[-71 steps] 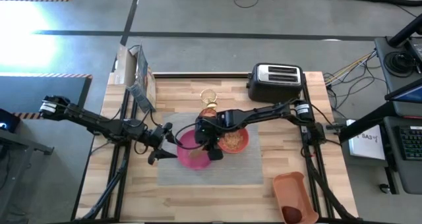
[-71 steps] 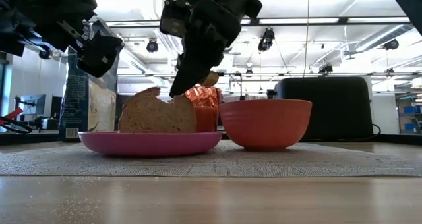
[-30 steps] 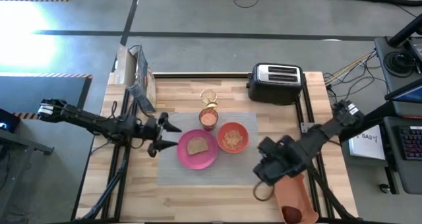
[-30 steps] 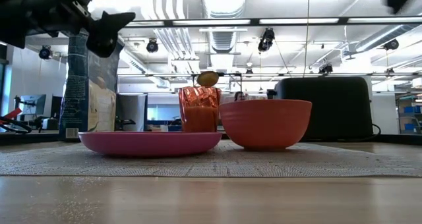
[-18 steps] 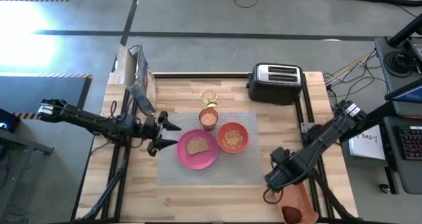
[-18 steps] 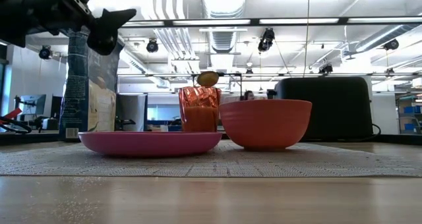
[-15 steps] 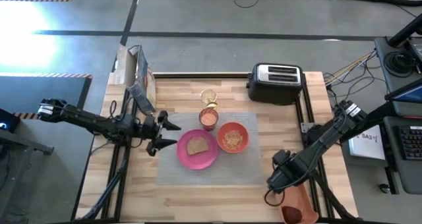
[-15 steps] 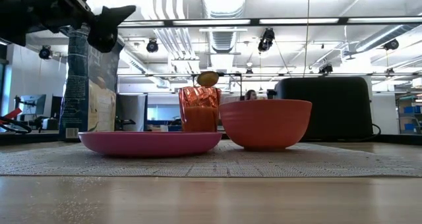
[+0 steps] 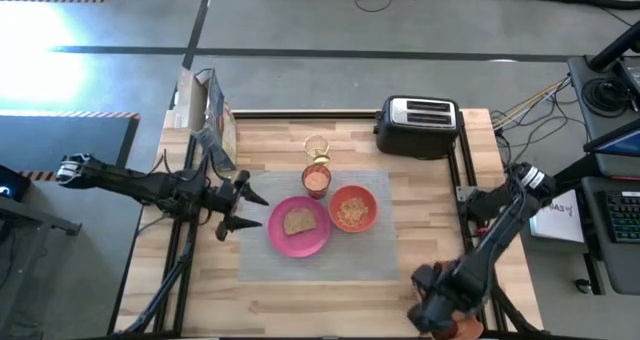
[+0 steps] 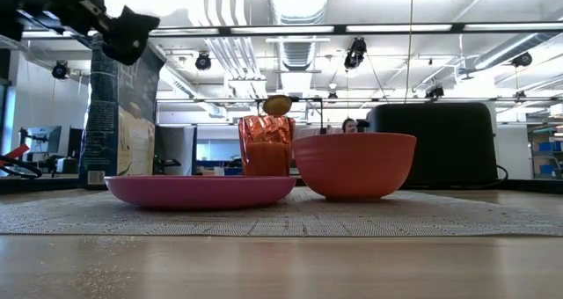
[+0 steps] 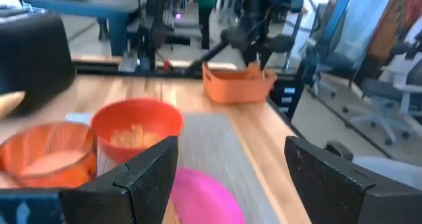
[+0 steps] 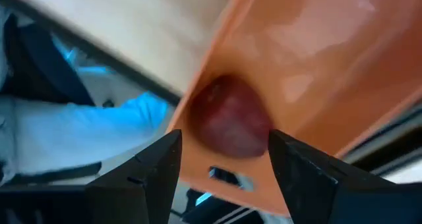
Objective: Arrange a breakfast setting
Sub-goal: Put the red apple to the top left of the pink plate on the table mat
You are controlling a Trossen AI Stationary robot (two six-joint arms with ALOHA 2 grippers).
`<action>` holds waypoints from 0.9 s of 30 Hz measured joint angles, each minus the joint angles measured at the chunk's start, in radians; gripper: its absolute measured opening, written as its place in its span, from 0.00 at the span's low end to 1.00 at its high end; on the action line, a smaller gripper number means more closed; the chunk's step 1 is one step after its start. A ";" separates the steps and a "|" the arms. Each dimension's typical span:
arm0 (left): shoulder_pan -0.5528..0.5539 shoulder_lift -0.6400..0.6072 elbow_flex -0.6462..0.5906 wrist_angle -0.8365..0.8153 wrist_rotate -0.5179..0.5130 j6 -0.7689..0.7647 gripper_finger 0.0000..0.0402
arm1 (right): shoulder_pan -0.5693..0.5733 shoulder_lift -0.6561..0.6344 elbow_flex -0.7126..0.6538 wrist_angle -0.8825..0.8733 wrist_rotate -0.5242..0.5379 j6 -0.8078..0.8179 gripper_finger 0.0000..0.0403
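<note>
One item remains outside the grey woven placemat (image 9: 320, 242): the red apple (image 12: 231, 117), lying in the rectangular orange tray (image 12: 310, 59). Right gripper (image 12: 221, 159), fingers wide, hovers over it; next, descend and close. Left gripper (image 9: 234, 210) waits spread beside the placemat

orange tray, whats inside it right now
A red apple lies in the orange tray, near one end, with the right pincer open just above it. In the high view the right arm covers the tray, so the rest of its inside is unseen.
</note>
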 joint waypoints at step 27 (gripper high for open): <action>0.000 -0.208 0.040 -0.103 -0.003 0.051 0.65 | 0.132 0.165 -0.002 0.098 -0.011 -0.011 0.53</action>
